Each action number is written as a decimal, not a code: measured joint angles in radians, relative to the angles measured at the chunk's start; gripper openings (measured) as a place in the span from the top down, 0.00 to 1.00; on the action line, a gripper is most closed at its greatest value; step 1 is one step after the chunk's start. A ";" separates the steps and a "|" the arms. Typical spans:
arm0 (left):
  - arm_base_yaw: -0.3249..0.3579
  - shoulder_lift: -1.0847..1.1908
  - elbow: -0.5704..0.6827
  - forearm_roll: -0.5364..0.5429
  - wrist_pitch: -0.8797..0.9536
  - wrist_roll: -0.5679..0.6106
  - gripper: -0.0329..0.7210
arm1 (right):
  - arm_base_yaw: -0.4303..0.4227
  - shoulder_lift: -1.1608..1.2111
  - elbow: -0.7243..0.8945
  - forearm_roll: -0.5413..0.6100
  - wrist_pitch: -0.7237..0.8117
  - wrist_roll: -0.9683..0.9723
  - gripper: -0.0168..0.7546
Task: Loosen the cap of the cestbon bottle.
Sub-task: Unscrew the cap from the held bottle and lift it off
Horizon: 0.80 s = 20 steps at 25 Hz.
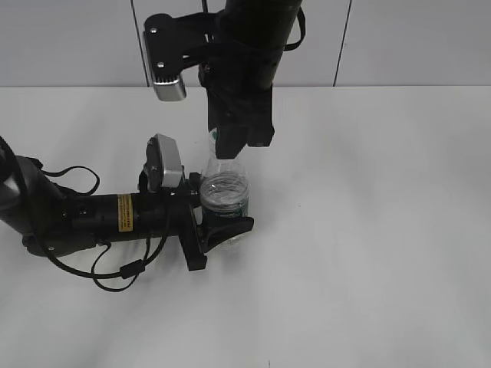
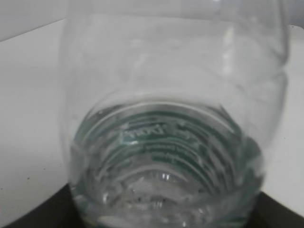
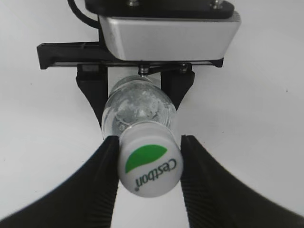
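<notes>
A plain matte white table (image 1: 383, 230) fills most of the exterior view, meeting pale grey wall panels along the top edge. Across the left of that frame lies the left arm (image 1: 92, 215), a thick black cylinder with a yellow sticker and loose black cables, reaching towards the centre. From the top centre the right arm (image 1: 249, 69) comes straight down, blocky and black, with a silver camera housing at its upper left.

At the centre of the frame stands the small clear plastic water bottle (image 1: 225, 188), upright, its ribbed transparent wall catching highlights and a dark green label band with white print around its lower body. The left gripper (image 1: 222, 218) is clamped on that lower body, one black finger on each side of it (in the right wrist view the two fingers flank the bottle below the silver camera housing). The left wrist view is almost filled by the bottle wall (image 2: 171, 142), curved and glassy, with the green label seen through it, reversed and blurred.

The right gripper (image 3: 148, 171) has its two ribbed black fingers pressed against opposite sides of the small round white plastic cap (image 3: 149, 166), which sits in the lower centre of the right wrist view on the bottle's neck; its smooth top bears a green leaf shape and dark "Cestbon" lettering.
</notes>
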 joint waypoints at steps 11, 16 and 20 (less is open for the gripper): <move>0.000 0.000 0.000 0.000 0.000 -0.005 0.41 | 0.000 0.000 -0.006 -0.003 0.000 0.189 0.19; 0.000 0.000 0.000 0.000 0.000 -0.005 0.41 | 0.000 0.000 -0.060 -0.003 0.000 0.463 0.16; 0.000 0.000 0.000 0.000 0.000 -0.005 0.41 | 0.000 0.000 -0.071 -0.007 0.000 0.845 0.18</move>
